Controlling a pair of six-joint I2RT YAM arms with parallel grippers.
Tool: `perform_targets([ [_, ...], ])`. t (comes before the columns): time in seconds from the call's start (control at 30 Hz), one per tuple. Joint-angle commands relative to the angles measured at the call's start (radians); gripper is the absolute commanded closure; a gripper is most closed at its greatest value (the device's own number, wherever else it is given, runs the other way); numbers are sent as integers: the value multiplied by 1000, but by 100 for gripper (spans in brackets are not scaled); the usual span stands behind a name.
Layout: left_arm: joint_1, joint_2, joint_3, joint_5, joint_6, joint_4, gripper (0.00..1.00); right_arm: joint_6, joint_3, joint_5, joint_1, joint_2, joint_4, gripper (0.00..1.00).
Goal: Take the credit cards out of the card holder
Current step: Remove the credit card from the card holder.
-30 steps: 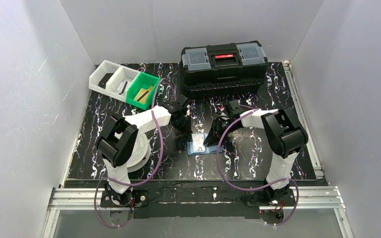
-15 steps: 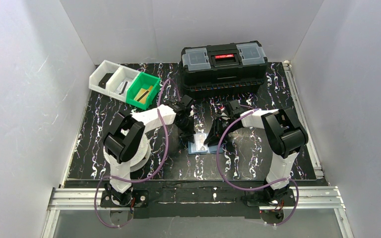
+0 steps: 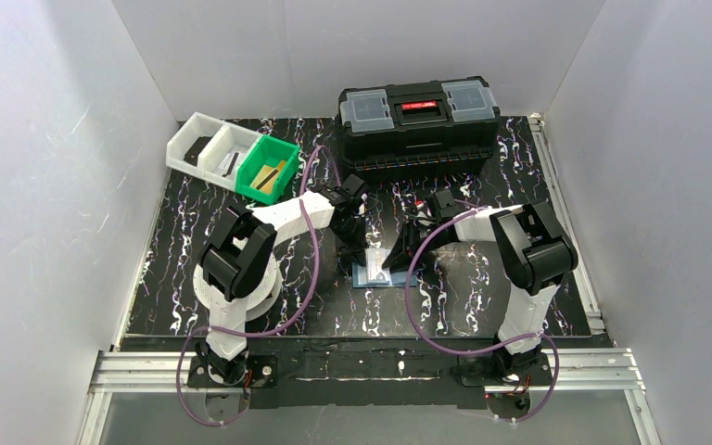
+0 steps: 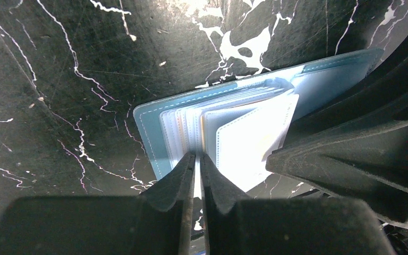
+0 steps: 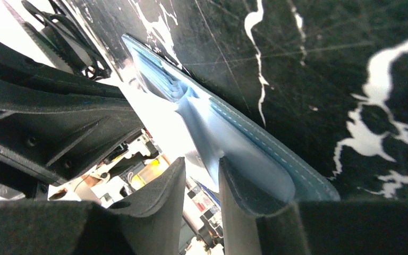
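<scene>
The blue card holder point(image 3: 372, 275) lies open on the black marbled table between both grippers. In the left wrist view its pale blue cover point(image 4: 151, 133) carries fanned clear sleeves point(image 4: 244, 141), washed out by glare. A thin tan line among the sleeves point(image 4: 203, 130) may be the edge of one of the credit cards; none shows plainly. My left gripper point(image 4: 197, 155) is closed to a thin slit at the sleeves' near edge; a pinch cannot be made out. My right gripper point(image 5: 202, 162) stands open, one finger point(image 5: 244, 186) against the holder's inner flap point(image 5: 255, 154).
A large black toolbox point(image 3: 417, 125) stands at the back of the table. A green bin point(image 3: 267, 171) and white bins point(image 3: 206, 146) sit at the back left. White walls close in three sides. A metal rail point(image 3: 371, 366) runs along the near edge.
My left gripper has moved right and down onto the holder's left side and now covers part of it. The right arm has barely moved.
</scene>
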Motion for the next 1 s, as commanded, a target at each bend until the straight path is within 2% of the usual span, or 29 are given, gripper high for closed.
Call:
perform_targets([
  [0.0,-19,47,-9,-47,-2,-36,91,43,-55,-43,-17,-39,141,63],
  [0.1,-20,47,-10,-47,-2,-37,91,70,-74,-73,-20,-42,209,63],
  [0.33,-22,53,-16,-43,-8,-37,91,143,-118,-124,-23,-31,340,72],
  [0.63,-22,52,-20,-52,-14,-42,93,179,-165,-126,-51,-32,398,84],
  [0.83,-21,53,-30,-55,-23,-41,95,176,-191,-117,-70,-43,405,98],
  [0.97,-21,53,-38,-60,-27,-42,100,161,-197,-95,-78,-52,377,99],
])
